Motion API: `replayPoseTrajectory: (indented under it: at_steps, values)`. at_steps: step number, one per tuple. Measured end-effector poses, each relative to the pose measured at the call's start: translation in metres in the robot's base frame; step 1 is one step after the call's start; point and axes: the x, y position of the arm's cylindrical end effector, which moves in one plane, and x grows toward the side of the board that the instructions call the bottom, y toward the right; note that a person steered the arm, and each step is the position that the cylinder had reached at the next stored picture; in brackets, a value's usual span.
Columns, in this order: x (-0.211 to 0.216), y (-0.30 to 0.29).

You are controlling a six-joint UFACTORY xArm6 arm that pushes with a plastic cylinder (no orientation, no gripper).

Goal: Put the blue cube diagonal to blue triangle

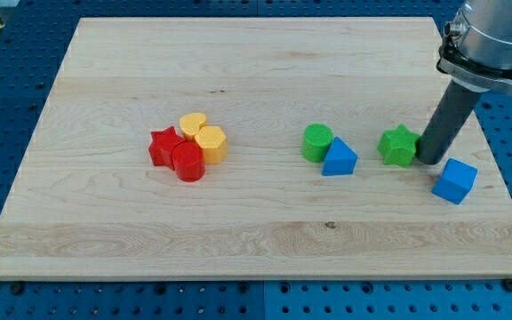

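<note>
Nearest, on the desk (105, 249), one blue cube (455, 180) sits at the view's right, corners turned diagonally, no clear long axis. Just beyond, my tip (430, 160) touches one green star (399, 146). Leftward, one blue triangle (340, 158) touches one green cylinder (317, 141). No pincer exists.

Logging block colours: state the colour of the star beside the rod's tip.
Green star, clear in the camera view, left of my tip.

cube (454, 181) — view's right of triangle (340, 158), lower | star (399, 147) between them — all on board (238, 53)
</note>
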Motion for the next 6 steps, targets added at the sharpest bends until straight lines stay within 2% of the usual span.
replayPoseTrajectory:
  at_steps: [3,6]
  values:
    - [0.007,0.007]
    - [0.041,-0.001]
